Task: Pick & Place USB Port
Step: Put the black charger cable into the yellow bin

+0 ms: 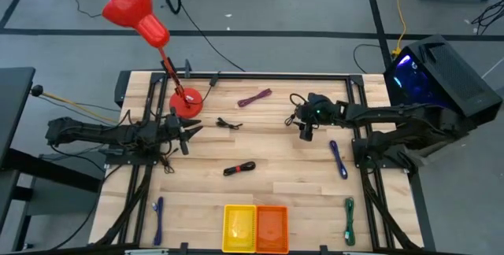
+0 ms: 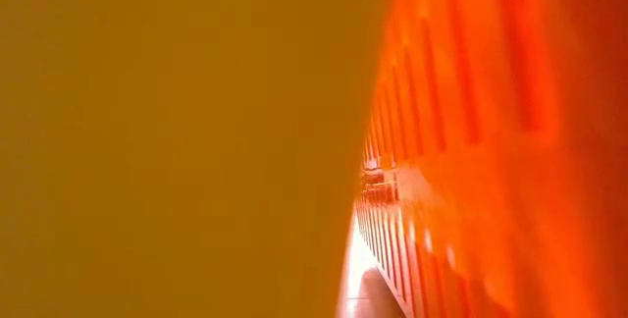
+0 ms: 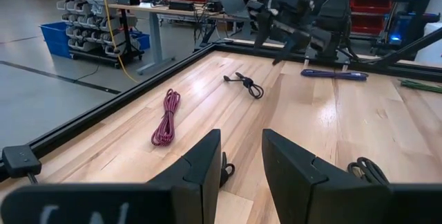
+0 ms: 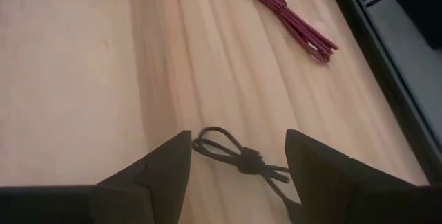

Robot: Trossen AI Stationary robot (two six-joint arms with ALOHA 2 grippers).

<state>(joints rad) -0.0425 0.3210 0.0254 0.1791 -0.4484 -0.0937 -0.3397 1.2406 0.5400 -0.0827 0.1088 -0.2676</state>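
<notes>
Risk sits with the right gripper (image 4: 238, 156): its jaws gape wide and empty astride the small black cable (image 4: 238, 158) near the tabletop's far edge; closing off-centre could pinch one loop and drag it.

Maroon cable (image 3: 166, 117) and black cable (image 3: 247, 84) on table (image 3: 331, 127).

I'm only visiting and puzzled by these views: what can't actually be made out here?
- Low view: the whole table is hidden; the yellow plastic bin and orange plastic bin fill it.
- High view: the cables' plug types are too small to tell, e.g. the small black knotted cable under the right gripper.
</notes>
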